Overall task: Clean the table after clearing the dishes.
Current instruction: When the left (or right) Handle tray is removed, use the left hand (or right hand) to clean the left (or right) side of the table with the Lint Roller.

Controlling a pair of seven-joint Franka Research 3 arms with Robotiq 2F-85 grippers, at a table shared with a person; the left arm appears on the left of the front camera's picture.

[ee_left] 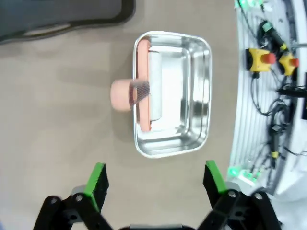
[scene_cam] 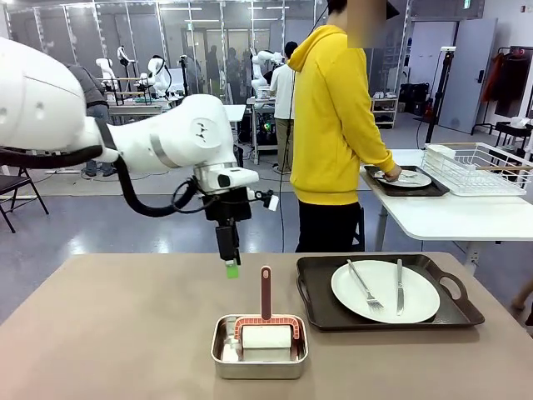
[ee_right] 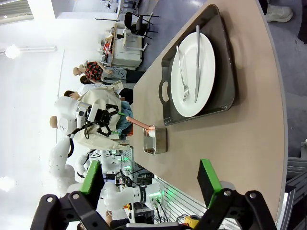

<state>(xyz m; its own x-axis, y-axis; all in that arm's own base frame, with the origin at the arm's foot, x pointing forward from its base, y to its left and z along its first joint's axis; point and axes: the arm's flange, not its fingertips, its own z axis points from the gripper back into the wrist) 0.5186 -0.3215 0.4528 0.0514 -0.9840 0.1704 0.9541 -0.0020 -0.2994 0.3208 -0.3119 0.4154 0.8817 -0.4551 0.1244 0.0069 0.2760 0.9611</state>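
Open lab hall behind, other benches and people far off; a person in a yellow hoodie [scene_cam: 333, 108] stands at the white desk [scene_cam: 441, 218] on the far side, where a second tray [scene_cam: 416, 191] with a plate sits beside a wire rack [scene_cam: 479, 167]. Brown desk [scene_cam: 108, 333] in front carries one dark tray [scene_cam: 319, 300] right of centre, with white plate [scene_cam: 385, 290], fork [scene_cam: 364, 287] and knife [scene_cam: 399, 287] on it, so clearing looks half done. Steel pan [scene_cam: 262, 367] sits near the robot's edge, just left of the tray and apart from it. Brush [scene_cam: 266, 292] rests in the pan, head flat, salmon handle upright and rising clear of the rim. Left hand [scene_cam: 231, 268] hangs above the desk, just left of that handle, fingers pointing down, spread wide, gripping nothing. From its wrist the handle shows end-on, ahead of the fingertips and off towards one finger, not centred between them. Brush head runs crosswise to the finger gap. Right hand [ee_right: 149, 165] is at the desk's right end, fingers wide, empty, with the tray between it and the pan. Left arm is clearly nearer the brush. Judgement: a grasp needs a short sideways shift to centre the handle, then descent.
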